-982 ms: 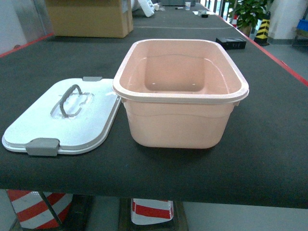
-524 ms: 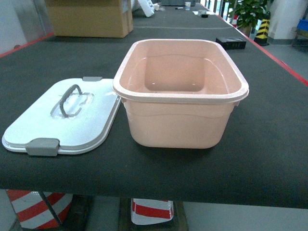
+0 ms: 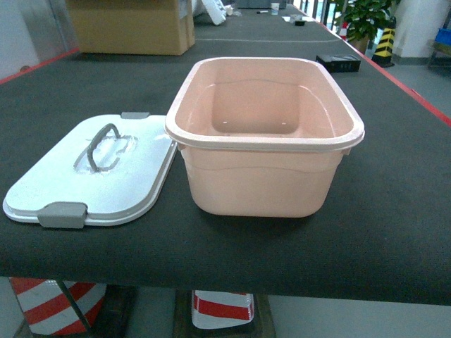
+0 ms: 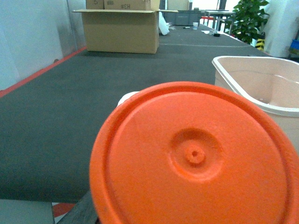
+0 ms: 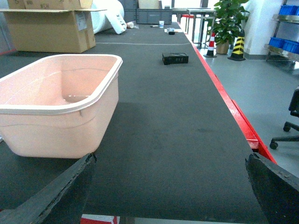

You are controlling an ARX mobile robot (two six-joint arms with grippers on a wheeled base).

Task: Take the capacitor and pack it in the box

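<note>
The box [image 3: 264,137] stands open and looks empty near the middle of the black table [image 3: 394,197], with its lid [image 3: 91,172] lying flat just left of it, touching or nearly touching the rim. Neither arm shows in the head view. The left wrist view is mostly filled by a round orange disc [image 4: 196,156] (probably the capacitor's end face, though I cannot be sure), held close to the lens near the table's front edge, left of the box; the fingers themselves are hidden behind it, so whether they are clamped on it cannot be told. The right gripper [image 5: 170,186] hangs spread wide and empty off the box's right side, over the near edge. The main risk is a blind carry: with the disc blocking the left camera, the arm could clip the rim or the lid handle [image 3: 102,146] on the way over. An unverified grip could also let the part drop off the near edge.
</note>
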